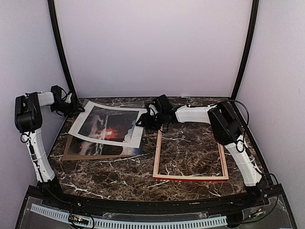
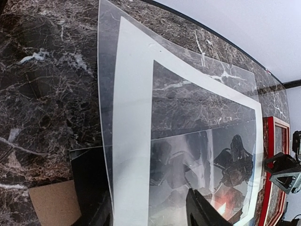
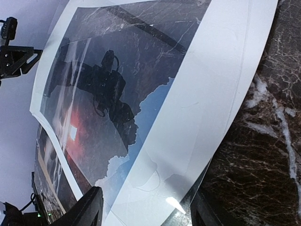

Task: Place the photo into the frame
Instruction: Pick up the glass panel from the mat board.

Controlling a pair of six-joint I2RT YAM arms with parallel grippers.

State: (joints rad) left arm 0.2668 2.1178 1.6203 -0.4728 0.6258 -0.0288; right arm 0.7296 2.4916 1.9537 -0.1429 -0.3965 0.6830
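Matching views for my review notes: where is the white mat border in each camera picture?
Top external: mat left of centre, over the photo.
Left wrist: mat fills the middle, top to bottom.
Right wrist: mat's broad white band crosses the right half.
Shared landmark: the photo's red-orange glow, seen through the mat's window in all three.

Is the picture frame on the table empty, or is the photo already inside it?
Empty. The frame lies flat, marble tabletop showing through its opening; the photo lies outside it, to the left, under a white mat.
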